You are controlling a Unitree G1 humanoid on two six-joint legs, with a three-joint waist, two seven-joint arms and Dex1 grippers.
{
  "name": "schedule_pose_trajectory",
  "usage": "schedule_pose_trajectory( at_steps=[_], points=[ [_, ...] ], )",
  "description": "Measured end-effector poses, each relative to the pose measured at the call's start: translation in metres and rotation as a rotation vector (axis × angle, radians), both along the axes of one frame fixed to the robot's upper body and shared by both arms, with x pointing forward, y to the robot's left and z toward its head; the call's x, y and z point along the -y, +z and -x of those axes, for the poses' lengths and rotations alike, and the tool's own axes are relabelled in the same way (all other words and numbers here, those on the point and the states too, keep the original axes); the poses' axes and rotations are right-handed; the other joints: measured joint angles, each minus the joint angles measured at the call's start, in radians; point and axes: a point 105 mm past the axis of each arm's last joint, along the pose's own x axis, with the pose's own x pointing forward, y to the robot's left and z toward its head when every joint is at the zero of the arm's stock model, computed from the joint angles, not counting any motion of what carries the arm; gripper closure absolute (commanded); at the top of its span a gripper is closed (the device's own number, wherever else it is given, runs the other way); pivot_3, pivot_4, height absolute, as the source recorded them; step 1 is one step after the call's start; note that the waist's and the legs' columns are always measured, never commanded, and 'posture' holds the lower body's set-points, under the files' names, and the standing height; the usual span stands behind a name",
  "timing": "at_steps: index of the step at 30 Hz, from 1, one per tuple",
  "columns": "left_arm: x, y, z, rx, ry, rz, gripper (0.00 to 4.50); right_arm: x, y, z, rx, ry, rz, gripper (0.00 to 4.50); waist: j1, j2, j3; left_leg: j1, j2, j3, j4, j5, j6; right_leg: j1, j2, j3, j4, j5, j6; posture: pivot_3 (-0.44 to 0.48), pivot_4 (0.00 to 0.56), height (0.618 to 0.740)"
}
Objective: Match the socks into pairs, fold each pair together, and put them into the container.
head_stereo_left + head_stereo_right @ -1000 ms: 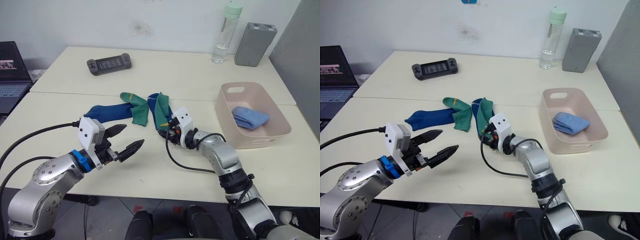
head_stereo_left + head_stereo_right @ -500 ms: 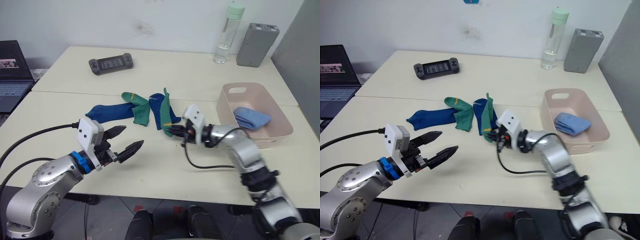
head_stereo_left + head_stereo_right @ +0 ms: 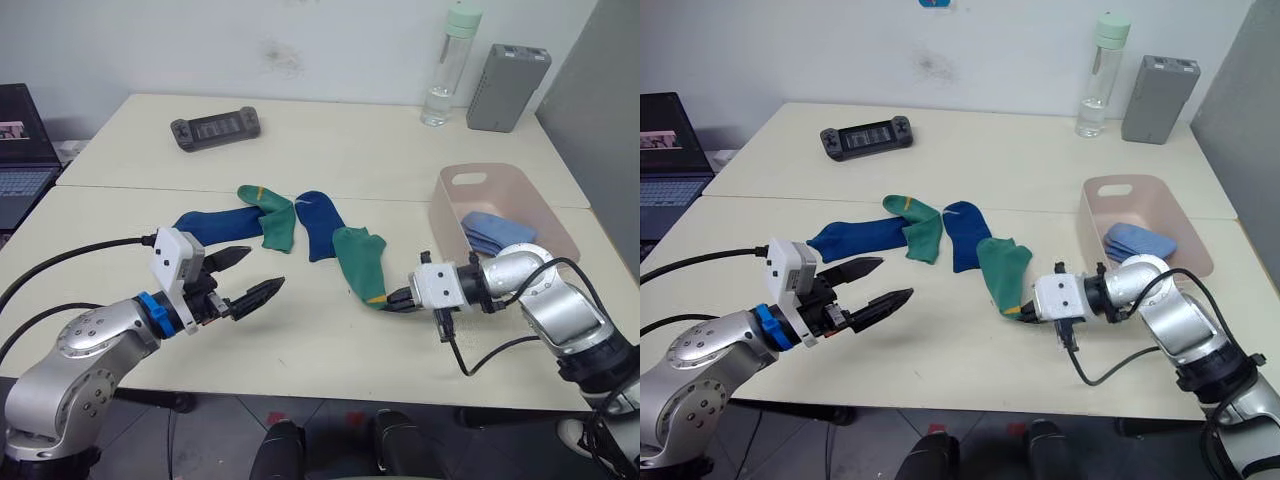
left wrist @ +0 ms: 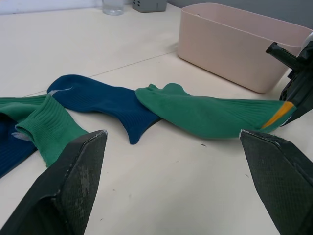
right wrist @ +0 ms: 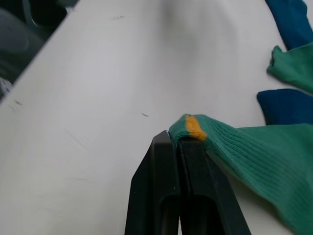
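My right gripper (image 3: 397, 299) is shut on the yellow-marked toe of a green sock (image 3: 358, 262), which lies stretched flat near the table's middle; the pinch (image 5: 176, 139) is plain in the right wrist view. A dark blue sock (image 3: 318, 222) lies just behind it, its end overlapped by the green one. Further left lie a second green sock (image 3: 272, 216) and a second dark blue sock (image 3: 212, 225), overlapping. My left gripper (image 3: 264, 271) hovers open in front of them, holding nothing. The pink container (image 3: 497, 178) at the right holds folded light blue socks (image 3: 490, 233).
A black game controller (image 3: 215, 128) lies at the back left. A clear bottle (image 3: 443, 65) and a grey ribbed box (image 3: 507, 72) stand at the back right. A laptop (image 3: 15, 150) sits beyond the table's left edge.
My right gripper has pulled the green sock to the right and toward the front edge, off the dark blue sock, laying it out flat. The left arm has barely moved.
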Motion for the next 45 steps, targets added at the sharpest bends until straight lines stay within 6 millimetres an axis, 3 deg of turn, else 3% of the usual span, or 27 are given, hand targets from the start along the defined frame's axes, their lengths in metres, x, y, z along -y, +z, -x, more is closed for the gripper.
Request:
schedule_pose_trajectory(
  at_steps=[6, 9, 15, 20, 29, 32, 35, 43, 45],
  points=[
    [0.004, -0.005, 0.004, -0.045, -0.029, -0.005, 0.00, 0.010, 0.018, 0.010, -0.476, -0.268, -0.272, 4.46, 0.005, 0.000, 0.000, -0.001, 0.000, -0.002, 0.000, 0.000, 0.000, 0.001, 0.000, -0.002, 0.000, 0.000, 0.000, 0.000, 0.150, 0.740],
    [0.009, -0.003, 0.006, -0.049, -0.063, 0.001, 0.00, 0.011, 0.004, 0.022, -0.721, -0.387, -0.346, 4.46, 0.005, 0.000, 0.000, -0.001, -0.001, -0.001, 0.000, 0.000, 0.000, 0.000, 0.000, -0.001, 0.000, 0.000, 0.000, 0.000, 0.150, 0.740],
    [0.014, -0.005, 0.007, -0.068, -0.101, -0.019, 0.00, 0.031, -0.020, 0.039, -0.975, -0.607, -0.387, 4.46, 0.005, 0.000, 0.000, -0.001, -0.001, 0.000, -0.001, 0.000, 0.000, 0.000, 0.001, 0.000, -0.001, -0.001, 0.000, 0.000, 0.150, 0.740],
    [0.026, -0.008, 0.001, -0.064, -0.159, -0.039, 0.00, 0.053, -0.032, 0.043, -1.040, -0.760, -0.427, 4.46, 0.003, 0.000, 0.000, -0.001, -0.001, 0.002, 0.000, 0.000, 0.000, 0.000, 0.001, 0.001, -0.002, -0.003, 0.005, 0.000, 0.150, 0.740],
    [0.036, -0.009, -0.008, -0.057, -0.223, -0.054, 0.00, 0.092, -0.012, 0.056, -1.042, -0.784, -0.385, 4.46, -0.002, 0.000, 0.000, -0.001, 0.000, 0.004, -0.001, 0.000, 0.001, 0.000, 0.002, 0.002, -0.004, -0.003, 0.005, 0.000, 0.150, 0.740],
    [0.035, -0.014, -0.009, -0.071, -0.224, -0.060, 0.00, 0.097, -0.023, 0.051, -0.998, -0.853, -0.324, 3.86, -0.001, 0.000, 0.000, -0.001, 0.000, 0.004, -0.001, 0.000, 0.001, 0.000, 0.002, 0.003, -0.005, -0.003, 0.006, 0.000, 0.150, 0.740],
    [0.036, -0.014, -0.010, -0.067, -0.226, -0.051, 0.00, 0.096, -0.030, 0.044, -0.949, -0.870, -0.300, 2.82, -0.001, 0.000, 0.000, -0.002, 0.000, 0.004, -0.001, 0.000, 0.001, 0.000, 0.001, 0.003, -0.007, -0.002, 0.008, 0.000, 0.150, 0.740],
    [0.047, -0.019, -0.017, -0.075, -0.234, -0.004, 0.00, 0.114, -0.018, 0.036, -0.748, -0.811, -0.146, 0.07, 0.007, 0.000, 0.000, -0.003, 0.000, 0.005, -0.001, 0.000, 0.001, 0.002, 0.001, 0.003, -0.013, 0.000, 0.011, 0.000, 0.150, 0.740],
    [0.057, -0.022, -0.024, -0.078, -0.248, 0.001, 0.00, 0.116, -0.009, 0.031, -0.630, -0.728, -0.066, 0.07, 0.007, 0.000, 0.000, -0.003, -0.001, 0.006, -0.001, 0.000, 0.001, 0.002, 0.001, 0.004, -0.014, 0.001, 0.013, 0.000, 0.150, 0.740]
  ],
)
